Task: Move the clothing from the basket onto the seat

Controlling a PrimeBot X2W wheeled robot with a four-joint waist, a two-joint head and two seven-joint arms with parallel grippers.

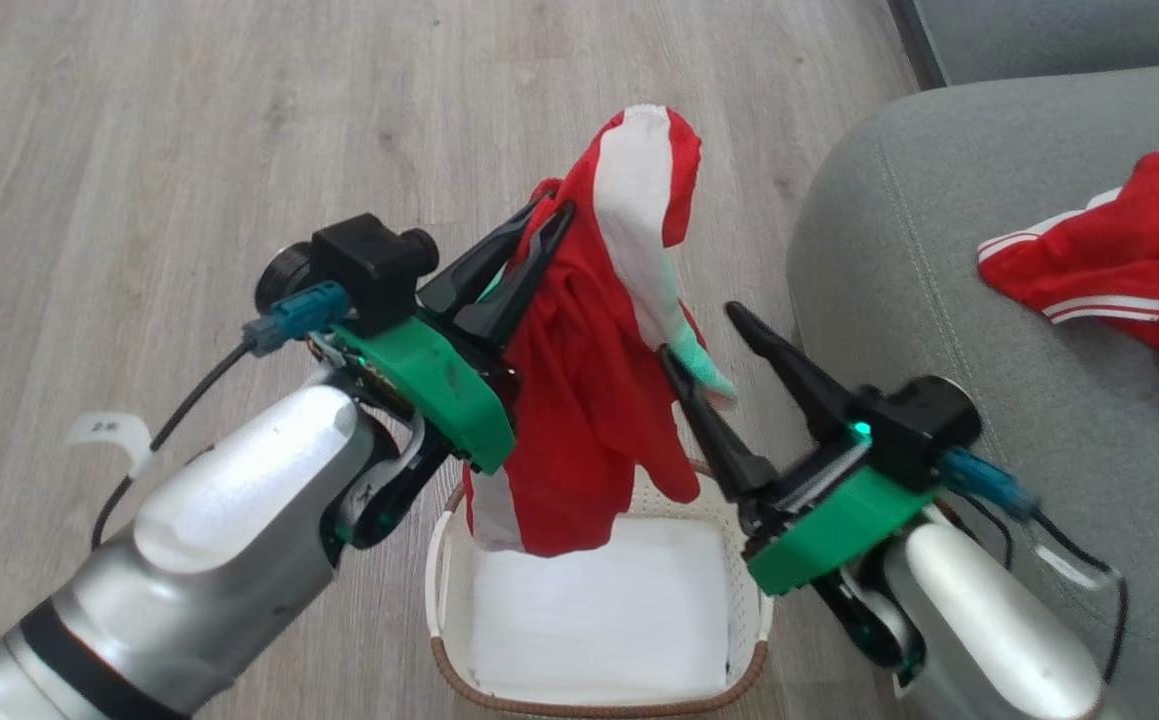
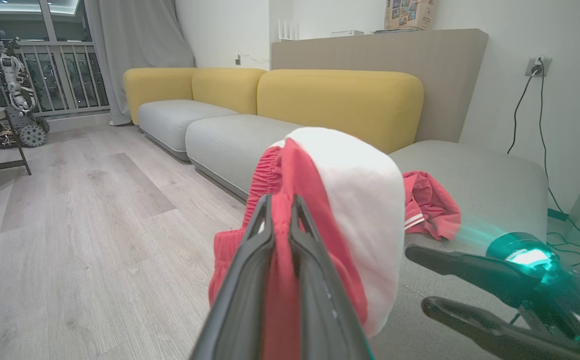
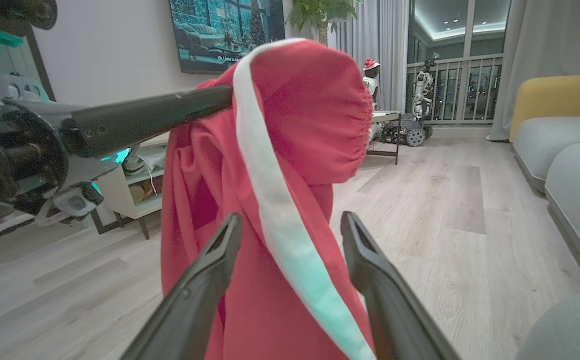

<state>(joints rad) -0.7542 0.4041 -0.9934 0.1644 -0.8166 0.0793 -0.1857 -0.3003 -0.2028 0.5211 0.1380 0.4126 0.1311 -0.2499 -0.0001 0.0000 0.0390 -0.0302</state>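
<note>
A red garment with a white stripe (image 1: 589, 400) hangs in the air above the basket (image 1: 436, 590), pinched near its top by my left gripper (image 1: 551, 208), which is shut on it. The left wrist view has the same fabric (image 2: 350, 190) draped over the closed left gripper (image 2: 282, 205). My right gripper (image 1: 699, 335) stands open beside the hanging cloth, and the white stripe (image 3: 290, 260) falls between its fingers (image 3: 219, 265). A second red garment (image 1: 1119, 270) lies on the grey-green seat (image 1: 939, 300) to the right.
A flat white liner sheet (image 1: 599, 610) covers the basket's bottom. The basket stands on a pale wood floor (image 1: 189, 150) close to the seat's rounded corner. Yellow backrests (image 2: 340, 105) line the sofa. A small table and another robot (image 3: 420, 95) stand far off by the windows.
</note>
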